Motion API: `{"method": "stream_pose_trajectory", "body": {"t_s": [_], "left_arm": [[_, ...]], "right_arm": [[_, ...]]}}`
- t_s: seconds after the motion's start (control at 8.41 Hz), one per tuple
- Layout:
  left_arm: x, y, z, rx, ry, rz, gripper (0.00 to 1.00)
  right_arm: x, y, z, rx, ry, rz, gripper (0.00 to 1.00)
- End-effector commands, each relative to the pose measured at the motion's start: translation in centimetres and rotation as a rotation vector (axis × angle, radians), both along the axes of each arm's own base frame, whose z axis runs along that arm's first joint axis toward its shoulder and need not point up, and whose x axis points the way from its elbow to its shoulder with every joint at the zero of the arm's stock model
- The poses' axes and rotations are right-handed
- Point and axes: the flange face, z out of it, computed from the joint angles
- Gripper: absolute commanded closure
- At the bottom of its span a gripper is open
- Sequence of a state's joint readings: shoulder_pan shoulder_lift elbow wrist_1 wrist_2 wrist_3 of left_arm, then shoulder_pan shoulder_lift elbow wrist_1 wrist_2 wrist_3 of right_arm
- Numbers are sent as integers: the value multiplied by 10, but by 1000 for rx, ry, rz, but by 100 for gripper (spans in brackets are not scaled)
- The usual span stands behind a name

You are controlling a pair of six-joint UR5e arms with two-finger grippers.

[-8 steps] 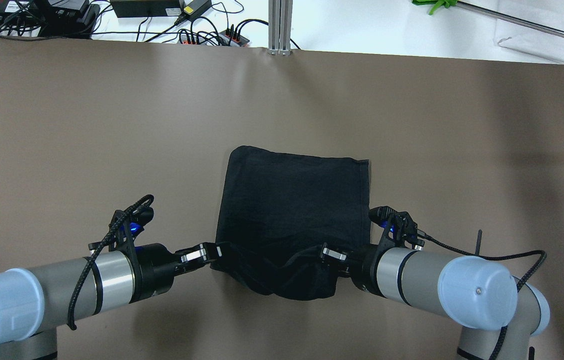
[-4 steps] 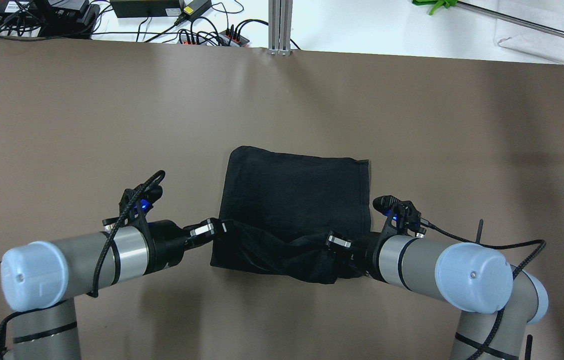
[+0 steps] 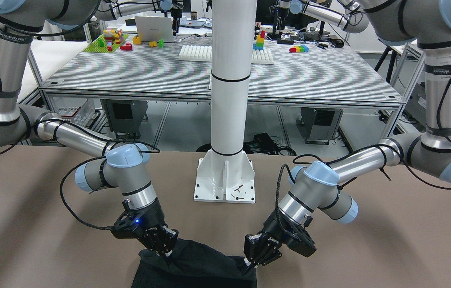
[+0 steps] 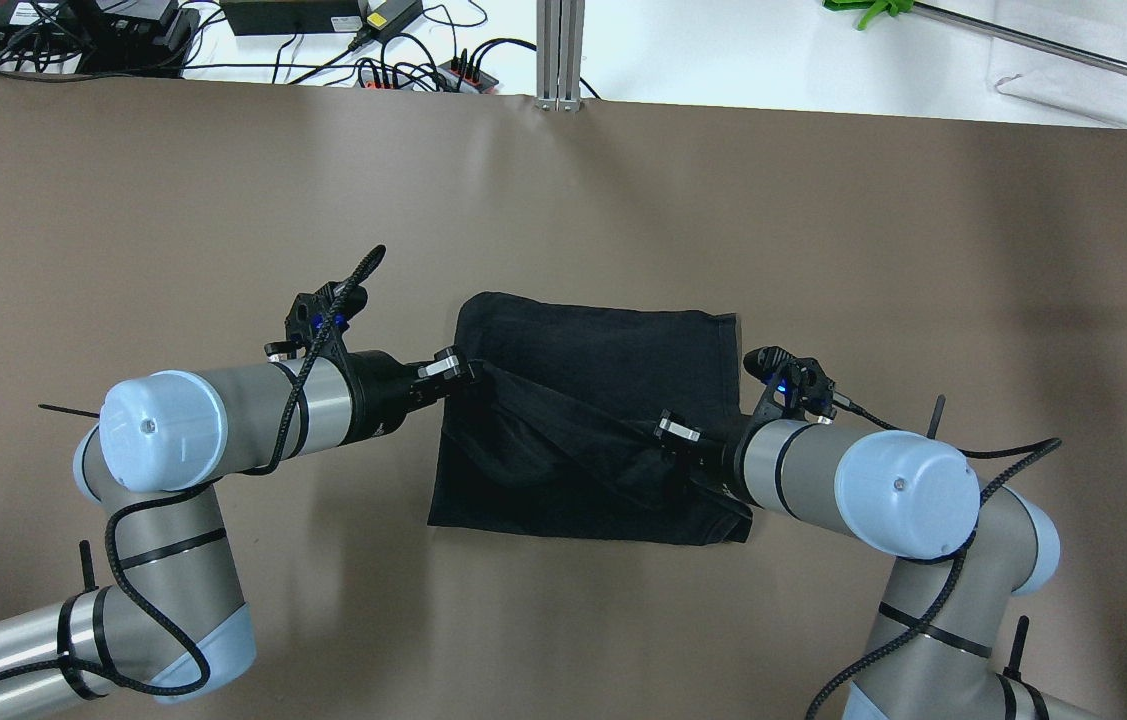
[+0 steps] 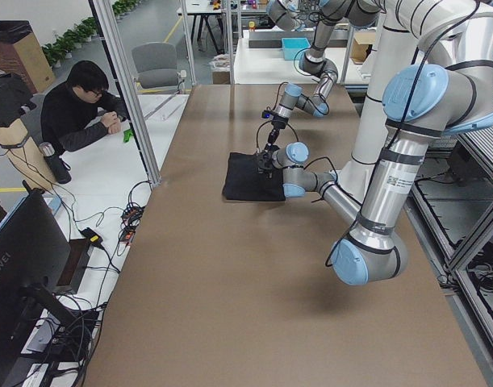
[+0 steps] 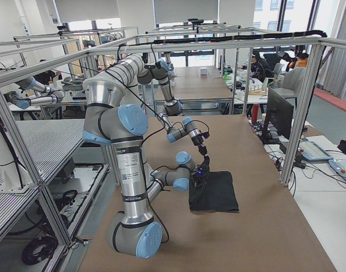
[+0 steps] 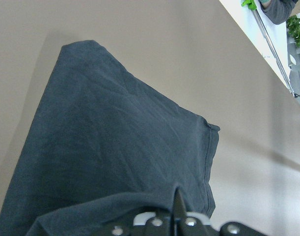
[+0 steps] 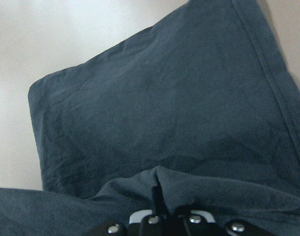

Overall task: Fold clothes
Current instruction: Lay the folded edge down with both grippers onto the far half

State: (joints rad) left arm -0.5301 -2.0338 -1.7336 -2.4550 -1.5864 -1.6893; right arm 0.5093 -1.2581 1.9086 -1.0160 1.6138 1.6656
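Observation:
The black garment (image 4: 603, 350) lies in the middle of the brown table, its near edge lifted and drawn over itself toward the far side. My left gripper (image 4: 468, 368) is shut on the garment's left near corner. My right gripper (image 4: 660, 432) is shut on the right near corner. In the front-facing view the left gripper (image 3: 249, 265) and the right gripper (image 3: 166, 253) pinch the garment (image 3: 201, 268) at the bottom edge. The left wrist view shows the flat layer of the garment (image 7: 115, 132) below the closed fingertips (image 7: 178, 201). The right wrist view shows the same garment (image 8: 164, 98).
The white pole's base plate (image 3: 225, 180) stands behind the garment on the robot's side. Cables and power strips (image 4: 403, 60) and an aluminium post (image 4: 560, 50) lie beyond the table's far edge. A seated person (image 5: 81, 109) is by the far side.
Both grippers have moved away from the robot, carrying the near edge of the garment up and over the flat part. The held fold now lies further across the garment.

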Motion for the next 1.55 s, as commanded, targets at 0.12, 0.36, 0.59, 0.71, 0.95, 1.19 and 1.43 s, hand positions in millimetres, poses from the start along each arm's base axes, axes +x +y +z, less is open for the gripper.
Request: {"method": "stream_pose_trajectory", "body": {"t_s": [0.12, 0.36, 0.59, 0.71, 0.95, 1.19, 1.43], "left_arm": [[5, -2, 6, -4, -14, -1, 100], [20, -10, 8, -9, -24, -4, 82], [38, -21, 3, -11, -37, -12, 6], [38, -23, 2, -9, -36, -29, 6], [13, -51, 2, -13, -43, -75, 6], [-19, -90, 17, 4, -92, -66, 6], [-40, -107, 25, 17, -115, -54, 6]], "right_arm": [[-7, -43, 19, -28, 47, 60, 100], [-8, -44, 15, -29, 40, 63, 39], [-10, -46, 16, -30, 43, 68, 6], [-4, -52, 15, -31, 42, 81, 6], [0, -53, 6, -25, 25, 75, 6], [-7, -55, -20, -20, -6, 73, 6], [-35, -35, -14, -24, 30, 14, 6]]}}
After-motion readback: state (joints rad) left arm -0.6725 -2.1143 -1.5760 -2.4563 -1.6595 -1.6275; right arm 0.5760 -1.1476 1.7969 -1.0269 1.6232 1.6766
